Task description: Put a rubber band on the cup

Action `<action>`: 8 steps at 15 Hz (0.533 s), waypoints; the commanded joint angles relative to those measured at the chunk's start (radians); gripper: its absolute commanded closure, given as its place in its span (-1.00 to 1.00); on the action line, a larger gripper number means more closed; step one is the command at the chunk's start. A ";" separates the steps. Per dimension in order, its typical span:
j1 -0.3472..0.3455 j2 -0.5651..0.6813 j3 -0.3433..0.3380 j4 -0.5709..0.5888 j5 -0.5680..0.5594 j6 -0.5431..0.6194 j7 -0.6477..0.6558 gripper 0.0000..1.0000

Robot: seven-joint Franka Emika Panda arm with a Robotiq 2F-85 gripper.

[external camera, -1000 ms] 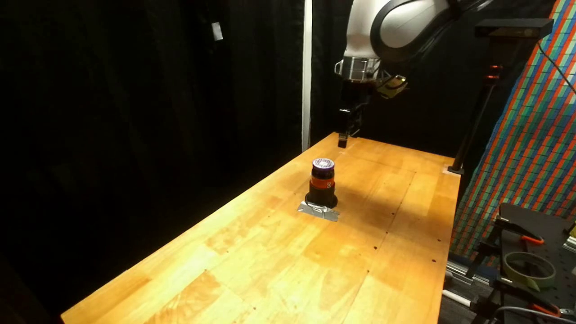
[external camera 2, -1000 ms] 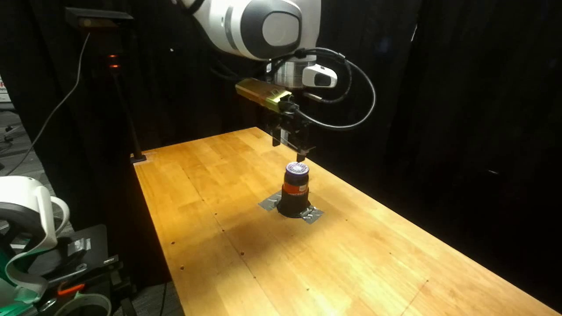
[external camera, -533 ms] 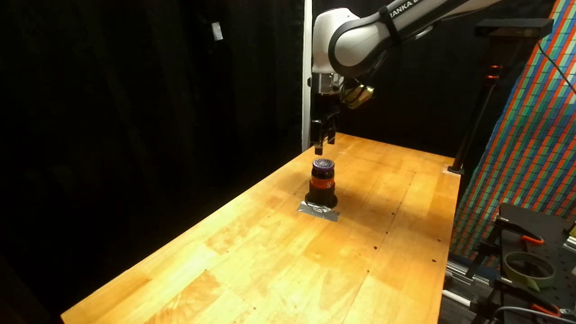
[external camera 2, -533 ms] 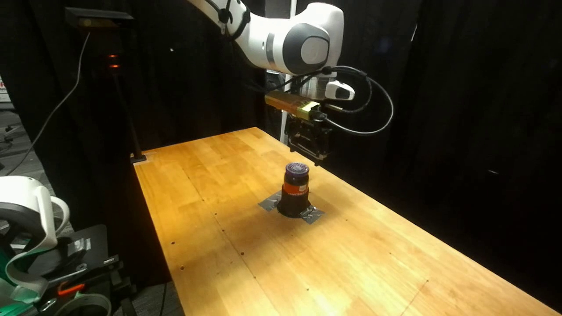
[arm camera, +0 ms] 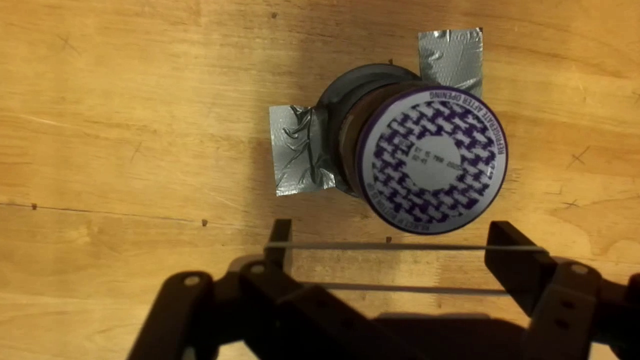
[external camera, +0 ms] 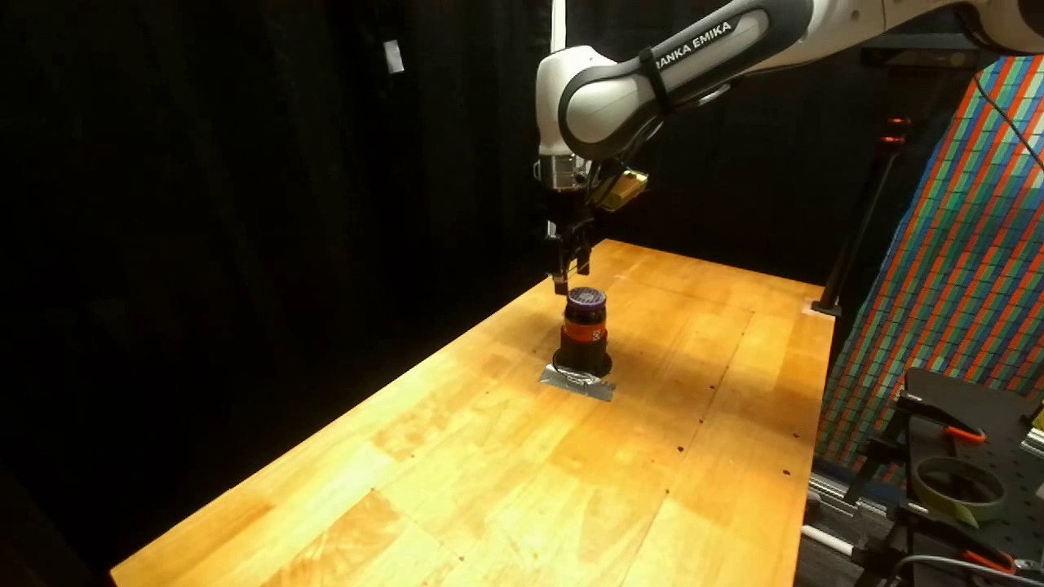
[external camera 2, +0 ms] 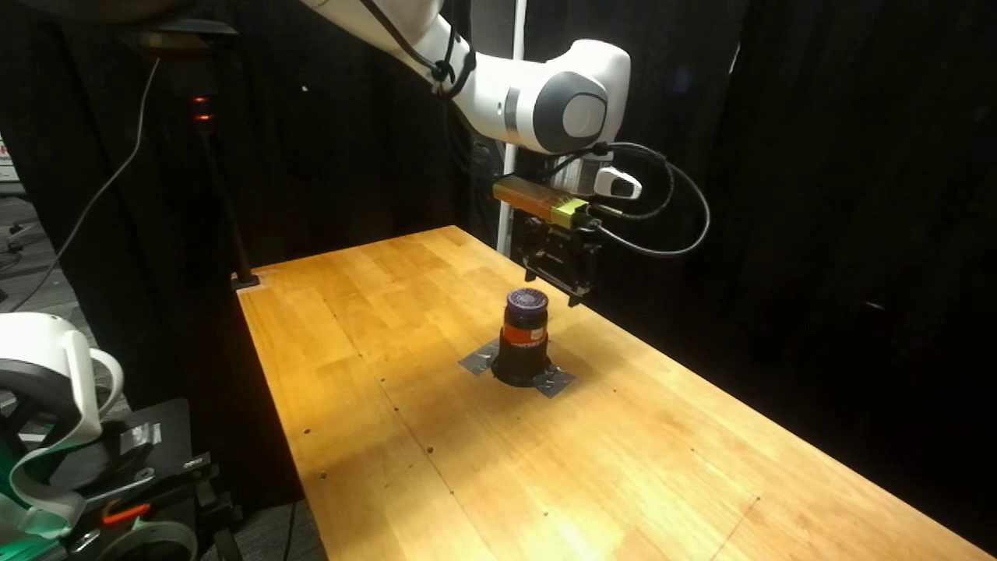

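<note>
The cup is a small dark jar with an orange-red band (external camera: pixel 584 332), standing upright in a dark base. It shows in both exterior views (external camera 2: pixel 525 335). In the wrist view its purple-and-white lid (arm camera: pixel 432 160) lies just beyond the fingertips. My gripper (arm camera: pixel 391 235) is open. A thin pale rubber band (arm camera: pixel 385 246) is stretched around both fingers, its two strands spanning the gap. In both exterior views the gripper (external camera: pixel 572 279) hangs close beside the lid, fingertips near lid height (external camera 2: pixel 553 287). The band and the cup appear apart.
Grey tape (arm camera: pixel 295 150) fixes the base to the wooden table (external camera: pixel 489 456). The table's edge runs close by on the gripper's side. A black stand (external camera: pixel 856 204) rises at the far corner. A side shelf holds a tape roll (external camera: pixel 958 489).
The arm has swung across toward the table edge beside the cup, and over the last half second the gripper has come lower. The cup has not moved.
</note>
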 commanded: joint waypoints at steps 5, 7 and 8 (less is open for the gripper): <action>0.001 0.111 0.014 0.163 0.008 -0.108 -0.047 -1.00; 0.003 0.111 0.018 0.158 0.009 -0.111 -0.056 -1.00; 0.003 0.108 0.021 0.152 0.011 -0.109 -0.059 -1.00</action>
